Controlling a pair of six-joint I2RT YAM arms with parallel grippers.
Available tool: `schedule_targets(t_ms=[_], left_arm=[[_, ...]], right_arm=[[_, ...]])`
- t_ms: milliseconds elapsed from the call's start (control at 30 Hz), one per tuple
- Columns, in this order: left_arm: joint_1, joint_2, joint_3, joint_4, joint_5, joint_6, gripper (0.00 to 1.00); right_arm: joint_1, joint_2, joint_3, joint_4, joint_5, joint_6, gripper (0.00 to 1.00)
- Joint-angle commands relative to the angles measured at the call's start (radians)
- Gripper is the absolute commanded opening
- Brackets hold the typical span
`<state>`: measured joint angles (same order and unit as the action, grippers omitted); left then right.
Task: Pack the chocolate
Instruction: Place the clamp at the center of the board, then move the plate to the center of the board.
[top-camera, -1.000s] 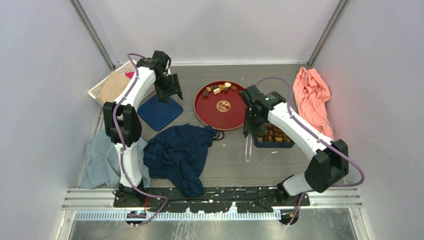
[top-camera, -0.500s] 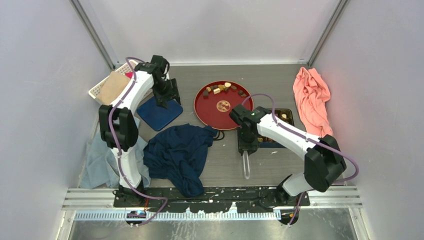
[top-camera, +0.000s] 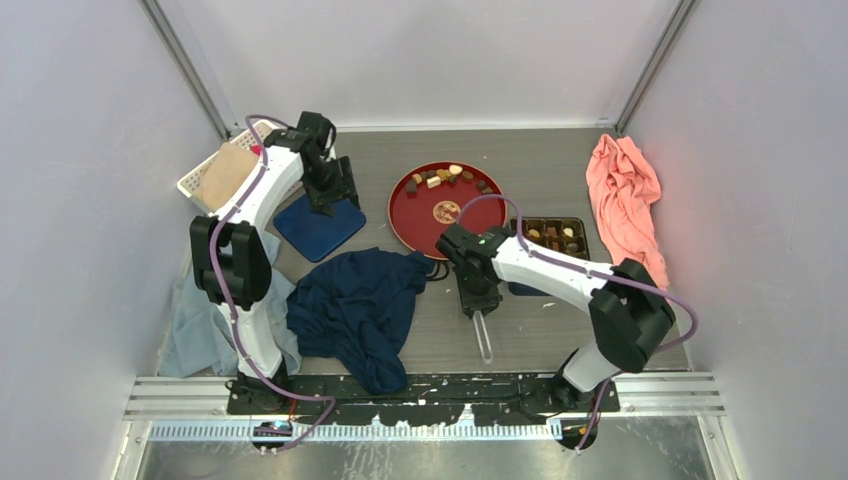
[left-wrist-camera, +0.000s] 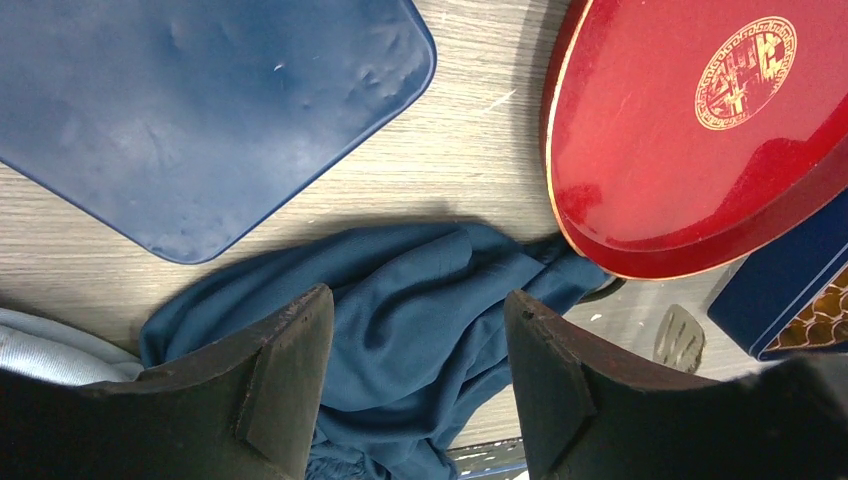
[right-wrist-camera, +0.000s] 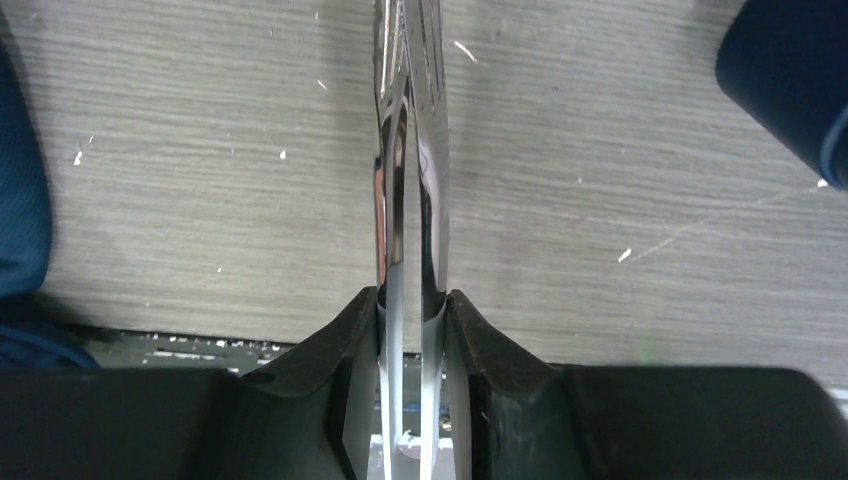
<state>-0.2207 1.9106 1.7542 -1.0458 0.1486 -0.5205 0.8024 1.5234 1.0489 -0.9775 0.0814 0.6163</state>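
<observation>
While the overhead view shows chocolate (top-camera: 444, 177) at twelve o'clock on the red tray (top-camera: 412, 222) and in the navy box (top-camera: 587, 238), the wrist view shows the right gripper (right-wrist-camera: 412, 300) pinching metal tongs (right-wrist-camera: 408, 150). The left gripper (left-wrist-camera: 415, 300) gapes empty.

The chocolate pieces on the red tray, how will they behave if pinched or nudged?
Probably light and quick to slide: the chocolate pieces sit loose on the glossy red tray. Any round ones may roll. The smooth metal tongs could slip off them.
</observation>
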Motion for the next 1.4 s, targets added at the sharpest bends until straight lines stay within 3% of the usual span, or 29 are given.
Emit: schedule_targets(t_ms=[0,333,433,600,733,1000,1200,1367], left_arm=[[-0.005,-0.042,0.009,0.027,-0.013,-0.027,0.64],[0.0,0.047,0.158,-0.149,-0.197,-0.04,0.68],[0.016,0.063,0.175,-0.168,-0.216,-0.048,0.68],[0.072,0.07,0.174,-0.173,-0.231,-0.067,0.68],[0.137,0.064,0.136,-0.163,-0.246,-0.104,0.68],[0.154,-0.061,-0.126,-0.008,-0.399,-0.147,0.69],[0.209,-0.058,-0.213,0.003,-0.225,-0.196,0.69],[0.209,-0.101,-0.307,0.087,-0.19,-0.212,0.68]], right_arm=[[0.011,0.044,0.004,0.085,0.029,-0.049,0.35],[0.008,0.082,0.003,0.158,0.06,-0.054,0.68],[0.009,0.06,0.014,0.137,0.079,-0.062,0.71],[-0.001,0.035,0.07,0.087,0.122,-0.089,0.72],[-0.05,0.05,0.206,0.073,0.13,-0.124,0.72],[-0.154,0.294,0.626,0.081,0.06,-0.185,0.72],[-0.19,0.499,0.924,0.036,-0.007,-0.166,0.71],[-0.191,0.576,0.92,0.056,-0.068,-0.148,0.63]])
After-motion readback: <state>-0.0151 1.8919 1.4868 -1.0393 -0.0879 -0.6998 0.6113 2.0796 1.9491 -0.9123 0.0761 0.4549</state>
